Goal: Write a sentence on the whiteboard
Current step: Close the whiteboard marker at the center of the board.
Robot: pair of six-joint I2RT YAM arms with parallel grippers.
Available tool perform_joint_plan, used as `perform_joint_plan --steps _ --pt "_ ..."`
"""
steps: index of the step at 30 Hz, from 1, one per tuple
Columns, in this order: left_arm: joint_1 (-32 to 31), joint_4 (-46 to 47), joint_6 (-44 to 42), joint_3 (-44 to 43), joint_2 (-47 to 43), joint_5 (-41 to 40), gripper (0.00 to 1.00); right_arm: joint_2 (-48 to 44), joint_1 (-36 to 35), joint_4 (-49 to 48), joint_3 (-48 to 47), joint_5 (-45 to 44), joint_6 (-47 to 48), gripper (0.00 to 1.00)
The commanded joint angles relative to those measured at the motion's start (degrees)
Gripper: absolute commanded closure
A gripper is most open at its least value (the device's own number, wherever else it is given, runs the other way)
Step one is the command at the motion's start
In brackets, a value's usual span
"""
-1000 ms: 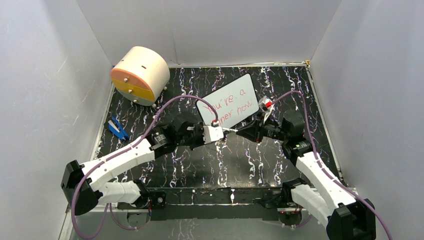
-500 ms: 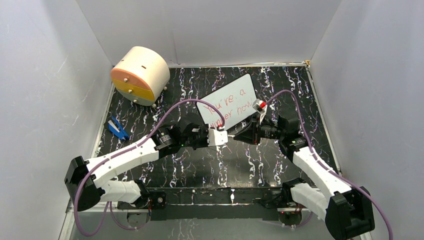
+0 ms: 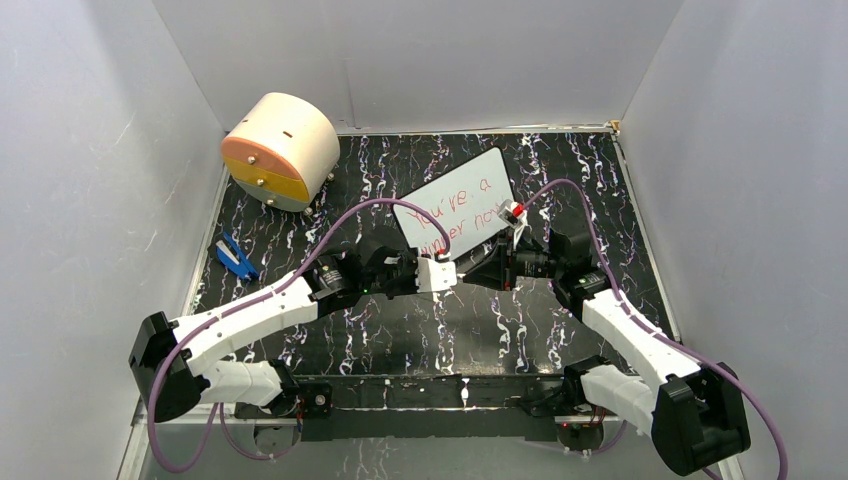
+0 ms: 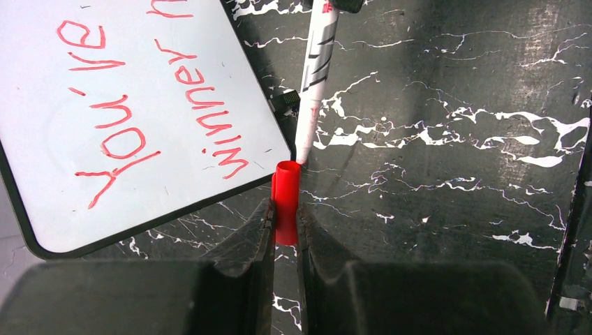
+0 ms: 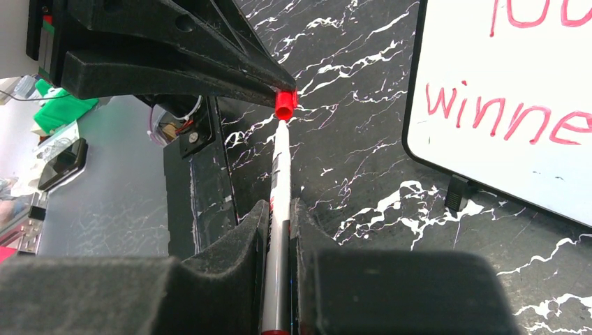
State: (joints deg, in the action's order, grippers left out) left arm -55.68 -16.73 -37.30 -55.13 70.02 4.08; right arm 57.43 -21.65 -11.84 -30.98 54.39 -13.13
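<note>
The whiteboard [image 3: 455,205] lies tilted at the middle back of the black marbled table. The sentence [image 3: 452,213] on it is red handwriting, "You're a winner now" [image 4: 119,132] [image 5: 509,115]. Just in front of the board my two grippers face each other. My left gripper [image 4: 285,209] [image 3: 447,270] is shut on a red marker cap [image 4: 285,202] [image 5: 285,105]. My right gripper [image 5: 278,209] [image 3: 482,268] is shut on the white marker [image 5: 279,181] [image 4: 315,77]. The marker's tip meets the mouth of the cap.
A beige drum [image 3: 280,150] with an orange and yellow face stands at the back left. A small blue object [image 3: 235,258] lies near the left edge. A little black clip [image 4: 285,103] sits at the board's near rim. White walls enclose the table.
Both grippers have closed in on each other. The right one brought the marker leftward until its tip reached the cap in the left one. Both stayed shut.
</note>
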Motion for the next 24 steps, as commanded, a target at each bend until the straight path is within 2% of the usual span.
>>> perform_joint_plan --steps 1,24 --pt "-0.4 0.2 -0.6 -1.4 -0.2 0.3 1.0 -0.4 -0.3 -1.3 -2.8 0.0 0.9 1.0" --pt "-0.5 -0.6 -0.6 -1.5 1.6 -0.8 1.0 -0.9 -0.3 0.0 -2.9 -2.0 1.3 1.0"
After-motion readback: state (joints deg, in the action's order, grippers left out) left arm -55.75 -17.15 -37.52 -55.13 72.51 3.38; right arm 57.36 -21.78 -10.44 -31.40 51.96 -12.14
